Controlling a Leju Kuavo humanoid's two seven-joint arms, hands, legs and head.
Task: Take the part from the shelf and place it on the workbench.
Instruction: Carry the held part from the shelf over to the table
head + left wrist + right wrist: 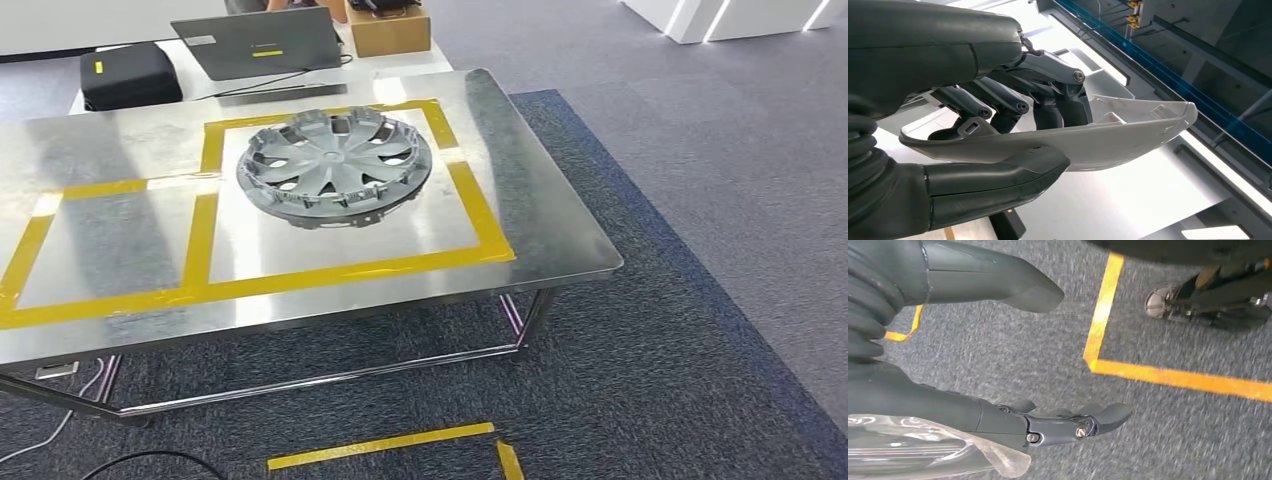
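- Carrying looks like the step in hand: the left hand (998, 135) grips a pale grey plastic part (1128, 137), thumb under its curved outer skin and the darker fingers (1013, 102) hooked over its rim into the hollow side.
- The part is up in the air in that hand, with ceiling lights and beams behind it; it touches no surface.
- The right hand (1013, 365) hangs over grey carpet marked with yellow tape (1103, 310); its fingers lie apart and fairly straight, holding nothing. A clear plastic cover sits near its wrist.
- From the head view, the steel desk (560, 235) stands ahead, yellow tape marking out rectangles on its top. A grey wheel cover (335, 165) already lies inside the right-hand rectangle; the rectangle to the left of the wheel cover is bare.
- Beyond the wheel cover, on a white table, sit a laptop (258, 42), a black case (130, 75) and a cardboard box (388, 30).
- Next, I judge, the left arm must bring the part over the desk, probably to the bare rectangle, lower it flat, and only then loosen its fingers.
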